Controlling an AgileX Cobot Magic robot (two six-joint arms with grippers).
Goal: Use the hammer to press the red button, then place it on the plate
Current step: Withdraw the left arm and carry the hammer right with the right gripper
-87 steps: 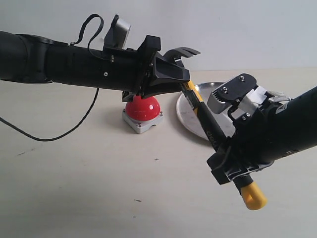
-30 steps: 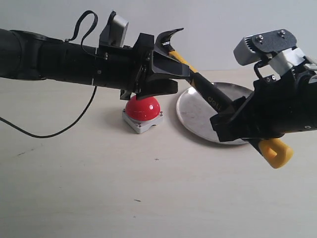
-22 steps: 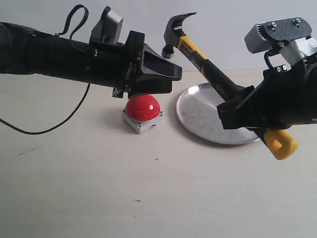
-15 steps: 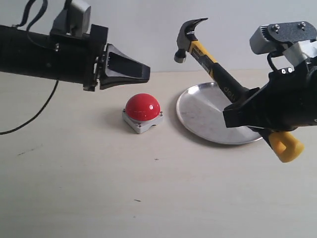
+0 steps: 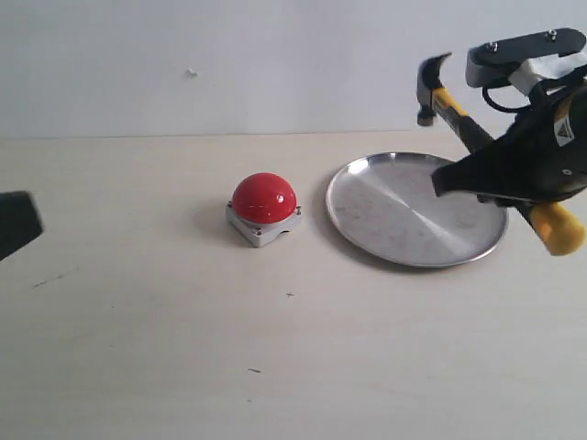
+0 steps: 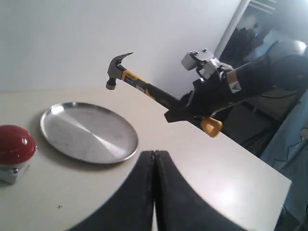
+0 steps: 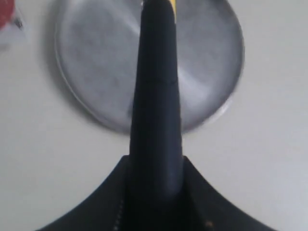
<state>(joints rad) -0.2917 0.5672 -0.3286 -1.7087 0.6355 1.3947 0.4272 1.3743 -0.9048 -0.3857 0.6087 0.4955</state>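
right gripper point(image 5: 459, 179) holds the hammer point(image 5: 451, 108) tilted above the plate point(image 5: 394, 225); left gripper point(image 6: 154, 156) fingers pressed together.

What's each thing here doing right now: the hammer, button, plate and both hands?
hammer: held in the air above the plate, head up.
right hand: shut on the hammer's handle.
left hand: shut, holding nothing.
red button: on the table, nothing touching it.
plate: flat on the table, nothing on it.

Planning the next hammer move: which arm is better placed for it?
Right. The right fingers grip the hammer above the plate, well to the right of the red button. The left fingers are shut, empty, far off at the other side.
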